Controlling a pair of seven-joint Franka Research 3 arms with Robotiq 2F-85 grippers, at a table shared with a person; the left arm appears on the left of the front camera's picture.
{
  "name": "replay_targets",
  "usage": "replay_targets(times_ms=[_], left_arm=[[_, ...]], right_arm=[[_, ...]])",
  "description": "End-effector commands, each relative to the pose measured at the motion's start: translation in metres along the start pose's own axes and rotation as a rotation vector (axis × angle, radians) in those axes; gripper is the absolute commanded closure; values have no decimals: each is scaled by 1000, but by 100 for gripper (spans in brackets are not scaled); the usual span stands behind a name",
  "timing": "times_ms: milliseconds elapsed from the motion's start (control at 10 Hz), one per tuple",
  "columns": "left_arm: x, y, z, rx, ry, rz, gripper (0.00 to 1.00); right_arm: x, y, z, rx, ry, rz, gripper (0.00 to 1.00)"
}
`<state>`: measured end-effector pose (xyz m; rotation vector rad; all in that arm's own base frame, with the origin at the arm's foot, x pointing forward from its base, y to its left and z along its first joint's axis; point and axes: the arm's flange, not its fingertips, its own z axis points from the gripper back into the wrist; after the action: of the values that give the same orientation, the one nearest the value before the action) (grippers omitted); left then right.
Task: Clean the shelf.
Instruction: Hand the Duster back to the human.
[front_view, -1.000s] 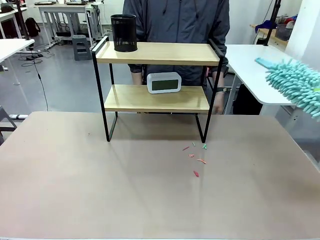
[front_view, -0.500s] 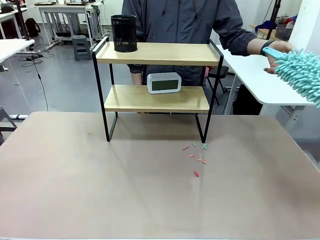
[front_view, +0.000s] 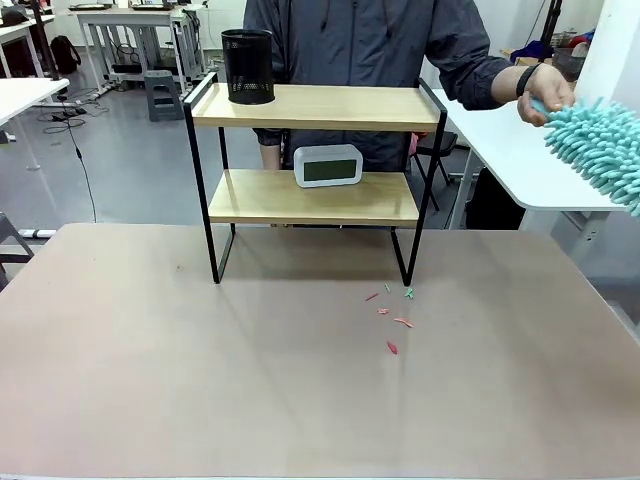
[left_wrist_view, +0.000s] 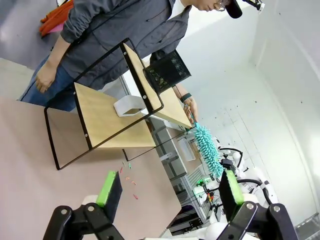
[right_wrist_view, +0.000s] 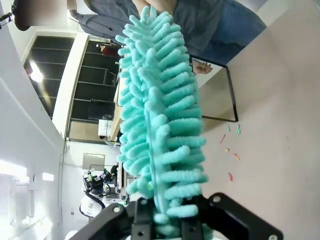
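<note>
Shelf (front_view: 312, 150) at far middle of counter (front_view: 200, 380), well apart from both jaws. Left jaws (left_wrist_view: 167, 192) spread wide, empty, shelf far beyond them. Right jaws (right_wrist_view: 161, 220) clamped on teal duster (right_wrist_view: 157, 115); person's hand (front_view: 545, 98) grips its far tip.

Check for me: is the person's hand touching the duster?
Touching. The front view shows the person's hand closed on the handle end of the teal duster; in the right wrist view, the right gripper clamps its fluffy head.
</note>
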<state>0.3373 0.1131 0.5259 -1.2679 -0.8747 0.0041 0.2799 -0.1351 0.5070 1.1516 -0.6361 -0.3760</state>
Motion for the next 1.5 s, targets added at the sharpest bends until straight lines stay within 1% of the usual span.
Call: replay_targets(times_ms=[0, 100, 200, 300, 600, 700, 800, 1000, 1100, 1200, 1300, 1400], left_arm=[[1, -3, 2, -5, 11, 4, 0], [1, -3, 2, -5, 11, 4, 0], [1, -3, 2, -5, 11, 4, 0], [1, -3, 2, -5, 11, 4, 0], [1, -3, 2, -5, 11, 4, 0], [0, 0, 0, 0, 0, 0, 0], [-5, -15, 1, -36, 46, 113, 0], [-34, -4, -55, -97, 266, 268, 0], [-53, 1, -93, -79, 347, 291, 0], [-64, -1, -115, -83, 376, 311, 0], [-44, -1, -66, -103, 253, 250, 0], [-44, -1, -66, -103, 253, 250, 0]], right_arm=[[0, 0, 0, 0, 0, 0, 75], [-2, 4, -3, 20, 3, 8, 35], [-6, 8, -8, 18, 35, 21, 23], [-11, 12, -13, 17, 52, 35, 0], [-28, 26, -9, 24, 79, 77, 0], [-40, 35, -12, 49, 110, 96, 0], [-54, 44, -23, 74, 168, 101, 0], [-89, 60, -71, 150, 322, 116, 0], [-107, 65, -102, 225, 389, 100, 0], [-121, 63, -132, 257, 389, 103, 0], [-133, 52, -157, 224, 407, 59, 0], [-72, 91, -99, 208, 391, 133, 0]])
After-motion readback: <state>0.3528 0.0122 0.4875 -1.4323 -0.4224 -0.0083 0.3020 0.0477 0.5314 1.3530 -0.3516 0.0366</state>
